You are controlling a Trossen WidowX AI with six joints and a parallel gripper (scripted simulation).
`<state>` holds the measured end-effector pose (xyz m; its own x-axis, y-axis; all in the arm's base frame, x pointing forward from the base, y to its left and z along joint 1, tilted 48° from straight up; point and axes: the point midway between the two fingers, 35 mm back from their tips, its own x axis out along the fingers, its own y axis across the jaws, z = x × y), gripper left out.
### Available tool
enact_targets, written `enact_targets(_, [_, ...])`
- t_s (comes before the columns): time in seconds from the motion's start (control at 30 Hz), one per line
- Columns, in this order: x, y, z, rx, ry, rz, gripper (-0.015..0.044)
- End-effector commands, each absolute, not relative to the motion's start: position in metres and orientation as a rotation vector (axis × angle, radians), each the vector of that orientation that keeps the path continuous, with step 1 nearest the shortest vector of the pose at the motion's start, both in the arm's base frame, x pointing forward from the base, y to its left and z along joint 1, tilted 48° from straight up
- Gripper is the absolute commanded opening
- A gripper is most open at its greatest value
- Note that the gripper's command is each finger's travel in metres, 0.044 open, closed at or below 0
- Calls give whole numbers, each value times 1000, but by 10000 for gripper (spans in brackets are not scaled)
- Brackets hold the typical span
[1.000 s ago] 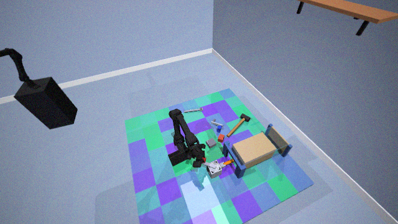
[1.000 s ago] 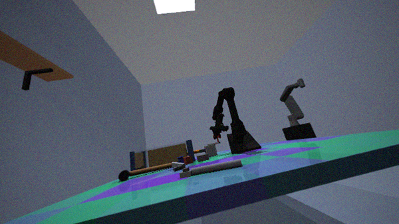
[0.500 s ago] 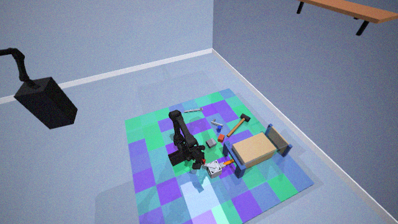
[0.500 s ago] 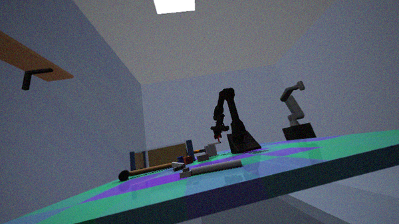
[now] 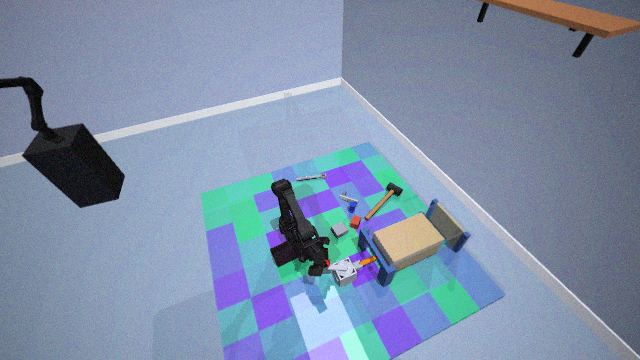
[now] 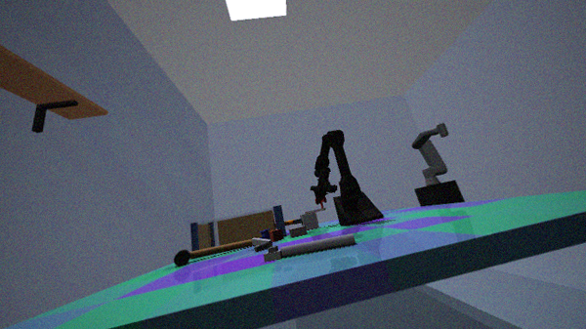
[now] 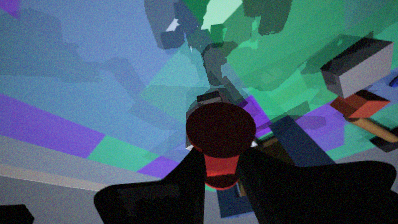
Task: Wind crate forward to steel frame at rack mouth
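Observation:
The tan crate (image 5: 407, 241) (image 6: 244, 226) sits flat, its front close behind the blue steel frame (image 5: 385, 276) (image 6: 278, 221); whether they touch cannot be told. An orange strap (image 5: 368, 261) runs from the frame's mouth to the light grey winch (image 5: 345, 278) (image 6: 311, 220). The pale crank handle (image 5: 338, 267) lies across the winch top with its red knob (image 7: 220, 130) raised. My gripper (image 5: 327, 263) (image 6: 321, 203) (image 7: 215, 142) is shut on this knob, beside and above the winch. The square key is hidden, and the knob hides most of the winch in the wrist view.
A grey block (image 5: 339, 230) (image 7: 365, 67) and a red block (image 5: 355, 222) (image 7: 362, 104) lie near the winch. Behind them are a blue piece (image 5: 352, 206), a small pale tool (image 5: 349, 198) and a hammer (image 5: 381, 203). A wrench (image 5: 311, 177) (image 6: 317, 245) lies farther off.

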<state>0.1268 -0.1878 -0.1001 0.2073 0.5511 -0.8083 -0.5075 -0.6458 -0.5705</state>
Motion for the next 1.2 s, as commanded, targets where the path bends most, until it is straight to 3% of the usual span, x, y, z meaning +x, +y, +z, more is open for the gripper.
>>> enact_targets(0.0, [122, -197, -111, -1651, -27, 1610, 0])
enact_targets(1.17, [123, -225, -139, -1654, -24, 1611, 0])
